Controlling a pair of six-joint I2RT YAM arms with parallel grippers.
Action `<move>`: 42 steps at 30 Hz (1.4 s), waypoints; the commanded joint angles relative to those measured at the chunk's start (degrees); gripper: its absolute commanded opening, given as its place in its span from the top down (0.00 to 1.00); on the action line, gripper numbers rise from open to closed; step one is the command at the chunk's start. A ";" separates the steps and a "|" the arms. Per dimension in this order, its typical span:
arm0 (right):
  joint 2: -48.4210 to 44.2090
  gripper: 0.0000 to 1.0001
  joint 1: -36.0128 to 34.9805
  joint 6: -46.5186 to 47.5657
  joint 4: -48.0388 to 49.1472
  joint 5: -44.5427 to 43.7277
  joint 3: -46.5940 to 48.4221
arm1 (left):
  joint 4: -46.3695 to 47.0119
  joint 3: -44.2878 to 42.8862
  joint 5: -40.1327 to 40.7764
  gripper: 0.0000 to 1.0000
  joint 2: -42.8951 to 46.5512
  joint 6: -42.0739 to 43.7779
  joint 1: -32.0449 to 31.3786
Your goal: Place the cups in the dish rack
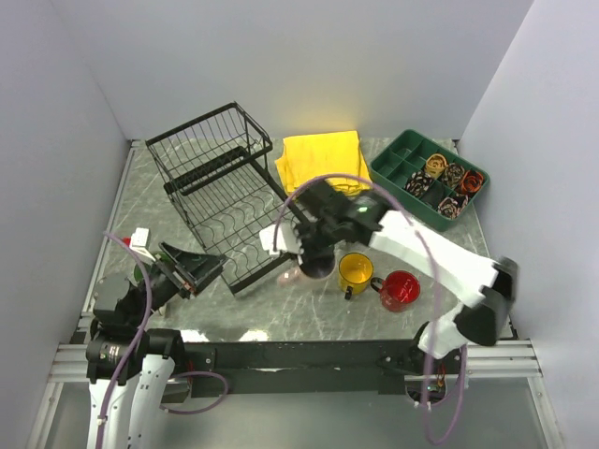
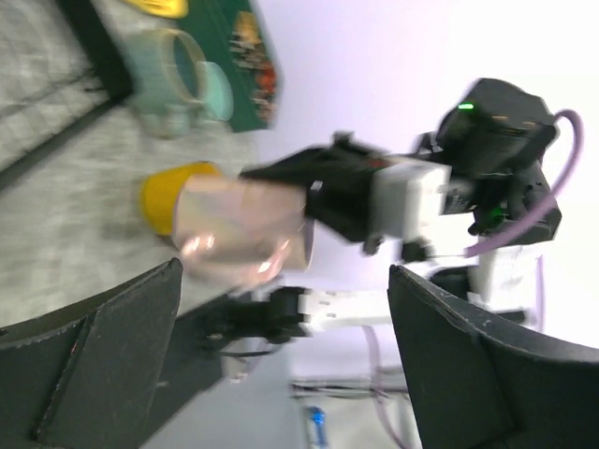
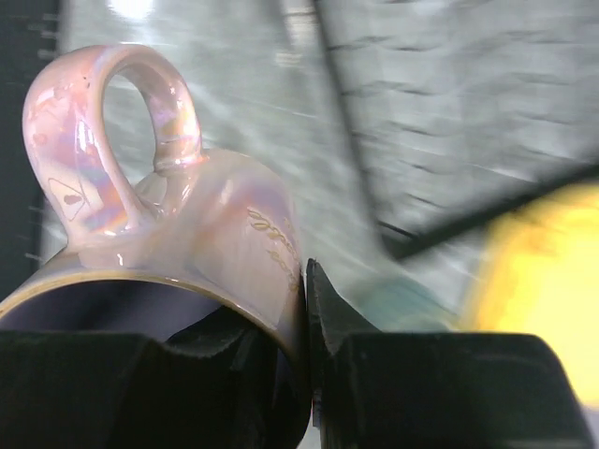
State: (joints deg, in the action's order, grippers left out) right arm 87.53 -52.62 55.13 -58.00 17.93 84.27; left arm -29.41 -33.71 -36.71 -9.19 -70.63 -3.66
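Dish rack [image 1: 213,187] left, divided tray [image 1: 402,161] far right (cloth [image 1: 321,159] between)

Table [image 1: 309,313] bears dish rack [image 1: 217,187], cloth [image 1: 323,159], tray [image 1: 401,159] (green), yellow cup [image 1: 356,272], red cup [image 1: 401,289].

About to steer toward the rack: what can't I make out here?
- Pink cup: top external, mostly covered by the right claw.
- Two pale cups: left wrist, blurred; colours unclear.
- Contents of the green tray: top external, too small.
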 commanded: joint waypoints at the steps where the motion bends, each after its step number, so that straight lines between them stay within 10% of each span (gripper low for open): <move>1: -9.73 1.00 0.50 5.68 -4.16 -11.22 11.07 | 14.10 1.19 -6.35 0.04 -0.21 -9.69 -0.03; 8: -28.43 1.00 0.85 8.84 34.92 -17.67 -3.39 | 32.62 1.73 -14.52 0.04 -7.06 -15.94 -0.03; 16: -36.81 1.00 0.24 21.06 67.19 -14.07 -21.06 | 31.60 -6.28 -20.68 0.04 -16.64 -9.35 -0.29; 42: -25.74 1.00 -10.48 42.42 95.96 -3.17 -30.84 | 31.70 -7.86 -12.69 0.14 -22.71 -5.49 -16.90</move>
State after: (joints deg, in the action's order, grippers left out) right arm 61.17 -62.39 94.61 23.09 14.50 50.13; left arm -0.58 -38.96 -51.27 -31.99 -77.62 -18.11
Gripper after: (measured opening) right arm 0.213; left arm 0.863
